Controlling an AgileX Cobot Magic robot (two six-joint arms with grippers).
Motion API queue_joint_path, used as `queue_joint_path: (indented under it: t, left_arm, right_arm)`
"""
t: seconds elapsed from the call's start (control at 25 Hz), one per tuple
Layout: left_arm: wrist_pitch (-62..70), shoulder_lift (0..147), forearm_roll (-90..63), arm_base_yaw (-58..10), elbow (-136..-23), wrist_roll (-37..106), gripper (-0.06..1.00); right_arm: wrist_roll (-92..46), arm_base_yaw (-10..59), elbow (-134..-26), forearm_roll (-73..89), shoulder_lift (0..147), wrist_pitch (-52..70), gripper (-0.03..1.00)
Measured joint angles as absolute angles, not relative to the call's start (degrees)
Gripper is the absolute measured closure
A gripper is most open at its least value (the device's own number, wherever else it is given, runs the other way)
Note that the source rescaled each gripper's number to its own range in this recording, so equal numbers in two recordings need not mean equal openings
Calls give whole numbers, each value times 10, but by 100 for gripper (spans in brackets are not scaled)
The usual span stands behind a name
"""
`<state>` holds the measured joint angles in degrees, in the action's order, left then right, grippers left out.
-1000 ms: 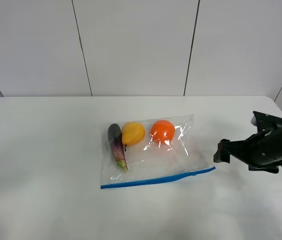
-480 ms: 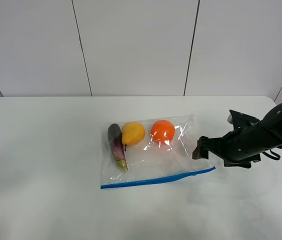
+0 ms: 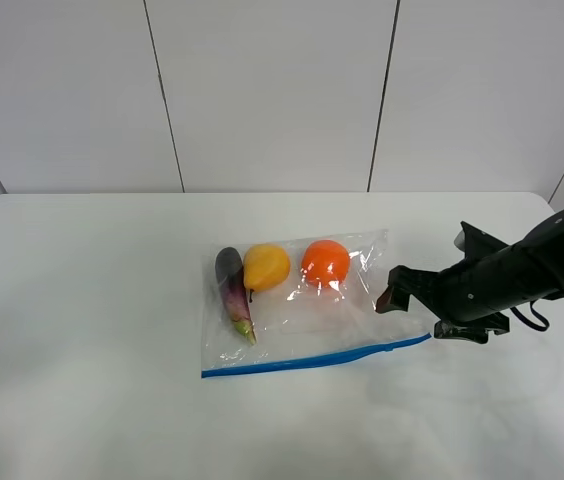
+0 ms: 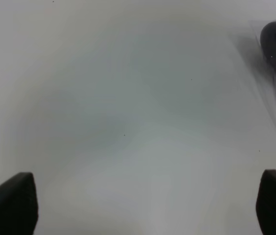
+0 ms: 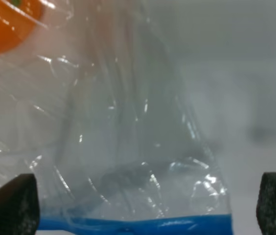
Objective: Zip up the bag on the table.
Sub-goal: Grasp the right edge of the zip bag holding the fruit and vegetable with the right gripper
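The bag point(image 3: 302, 305) lies flat near the middle of the table point(image 3: 82, 330). Its blue zipper strip point(image 3: 312, 360) runs along the bag's near edge, and an eggplant point(image 3: 232, 290), a pear point(image 3: 266, 266) and an orange point(image 3: 325, 262) are lined up inside along its far side. What has just changed is the reach of the right gripper point(image 3: 392, 292). A second ago it hung well off to the right of the bag. Half a second ago it was close to the bag's right edge. Now its tip sits over that edge, just behind the right end of the zipper strip. Its wrist camera shows the two fingers point(image 5: 11, 203) spread wide. The crinkled corner of the bag and the last stretch of blue strip lie between them, and nothing is pinched yet. I take this as the approach to the zipper's end. The arm is lining up to take hold there, and the closing itself has not begun. I cannot tell from here whether the strip is sealed anywhere along its length. The bag itself has not budged in that second, and the fruit sits as it did. The left gripper point(image 4: 143, 203) is out of sight in the high view. Its own camera shows its fingers parted over bare table to the left of the bag, with only the bag's left edge and the eggplant at the side of its view.
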<state>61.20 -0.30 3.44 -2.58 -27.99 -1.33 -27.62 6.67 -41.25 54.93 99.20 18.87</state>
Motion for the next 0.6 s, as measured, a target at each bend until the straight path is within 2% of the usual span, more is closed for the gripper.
queue_joint_path:
  t: [0.36,0.6]
  left_arm:
    - [612,-3,34,-26,-280,-13,-6]
    - [612,-3,34,-26,-280,-13,-6]
  right_arm:
    - [-331,67,-413,606,1036,215,2]
    - [-378,67,-413,641,1037,222,13]
